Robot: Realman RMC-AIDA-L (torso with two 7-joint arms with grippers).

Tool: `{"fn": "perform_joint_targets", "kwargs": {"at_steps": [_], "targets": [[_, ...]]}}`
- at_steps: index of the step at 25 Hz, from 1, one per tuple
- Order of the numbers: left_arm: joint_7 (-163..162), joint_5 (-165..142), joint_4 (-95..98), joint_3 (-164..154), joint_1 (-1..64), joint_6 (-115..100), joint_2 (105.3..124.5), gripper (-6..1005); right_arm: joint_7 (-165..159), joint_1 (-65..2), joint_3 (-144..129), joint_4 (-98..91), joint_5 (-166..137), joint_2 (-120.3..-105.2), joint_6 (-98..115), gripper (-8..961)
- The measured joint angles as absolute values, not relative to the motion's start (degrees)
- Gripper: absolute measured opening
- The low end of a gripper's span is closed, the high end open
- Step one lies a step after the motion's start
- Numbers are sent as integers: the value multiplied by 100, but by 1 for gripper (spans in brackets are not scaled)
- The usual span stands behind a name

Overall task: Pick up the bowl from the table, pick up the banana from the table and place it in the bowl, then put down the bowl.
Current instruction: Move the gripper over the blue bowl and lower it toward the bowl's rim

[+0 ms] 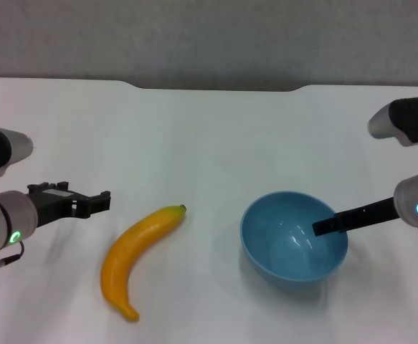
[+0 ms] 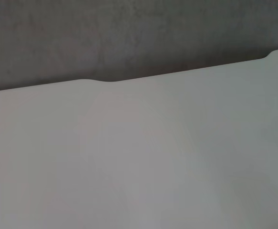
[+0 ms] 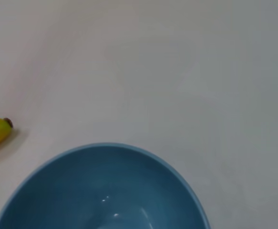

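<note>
The right gripper (image 1: 322, 227) reached over the near-right rim of the glossy light-blue bowl (image 1: 284, 247), finger spread unreadable. The left gripper (image 1: 101, 202), fingers parted and empty, pointed toward the curved yellow banana (image 1: 133, 256) lying diagonally on the white tabletop (image 1: 209, 143).

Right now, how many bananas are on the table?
1: the banana lies on the table, between the left gripper and the bowl.
</note>
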State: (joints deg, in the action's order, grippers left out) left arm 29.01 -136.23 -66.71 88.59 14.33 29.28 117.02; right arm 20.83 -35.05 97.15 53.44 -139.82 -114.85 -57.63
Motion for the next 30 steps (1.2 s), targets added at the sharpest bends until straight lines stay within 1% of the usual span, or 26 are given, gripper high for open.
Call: {"fn": "perform_joint_targets", "kwargs": {"at_steps": [7,23,30], "targets": [[2900,-13623,-6652,8644,1425,2753,11698,877,2304,-3677,9530,4824,-13784,-11488,-5522,877],[2878,-13616,-6561,8631,1400,2644,11698,878,2373,-3779,8970,4731,-13725,-11479,-5224,735],[2874,-13614,-6561,8631,1401,2630,11698,878,2395,-3766,8942,4756,-13755,-11472,-5203,402]]}}
